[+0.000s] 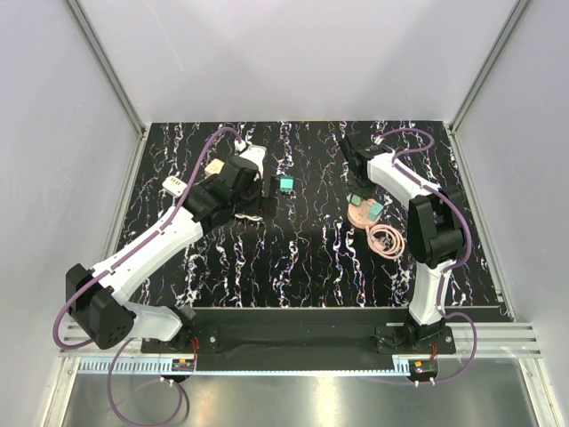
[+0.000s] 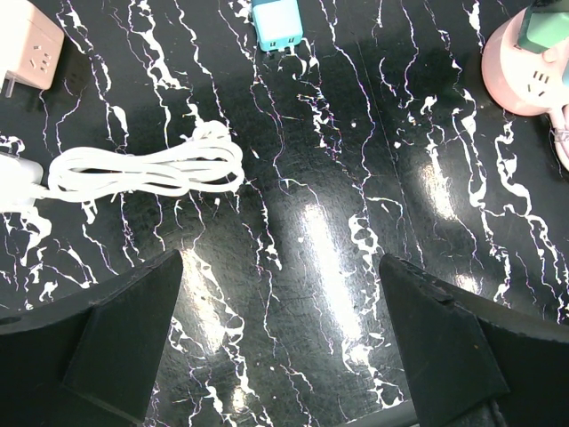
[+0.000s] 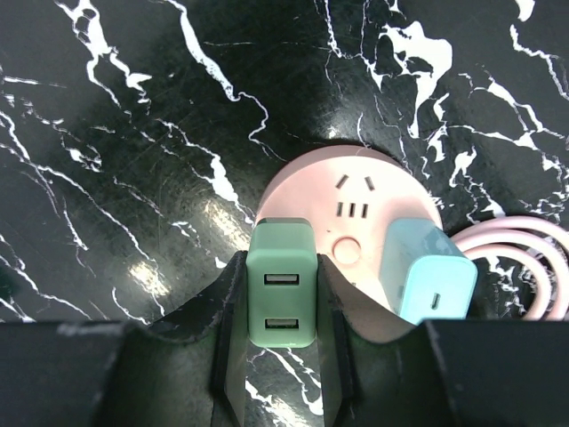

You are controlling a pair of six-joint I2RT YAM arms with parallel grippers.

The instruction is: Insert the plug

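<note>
Top external view: the black marbled table [image 1: 302,258] fills the floor of the cell. My left arm [image 1: 160,240] reaches to the far left part of it, and my right arm [image 1: 427,231] folds back over the far right part.

Under my right wrist sits the round pink socket hub [image 3: 356,191], with its pink cord [image 1: 388,240] coiled just beside it on the near side. On the left, a white cable [image 2: 151,171] lies bundled on the table ahead of my left wrist camera.

My right gripper [image 3: 281,276] is narrowed onto the green plug [image 3: 282,296], one finger pressed to each side of its body. The plug's two USB ports face the wrist camera. It stands over the hub's left edge; I cannot tell whether its prongs are in a socket. A light blue charger [image 3: 433,283] stands on the hub's right part, and between the two the hub's middle sockets and button show bare.

My left gripper [image 2: 280,267] hangs spread wide above bare table, nothing between its fingers. Beyond it a blue charger [image 2: 277,25] lies on the table, well apart from the hub, and a pink cube adapter [image 2: 27,49] sits at the far left corner of that view, near the white cable.
</note>
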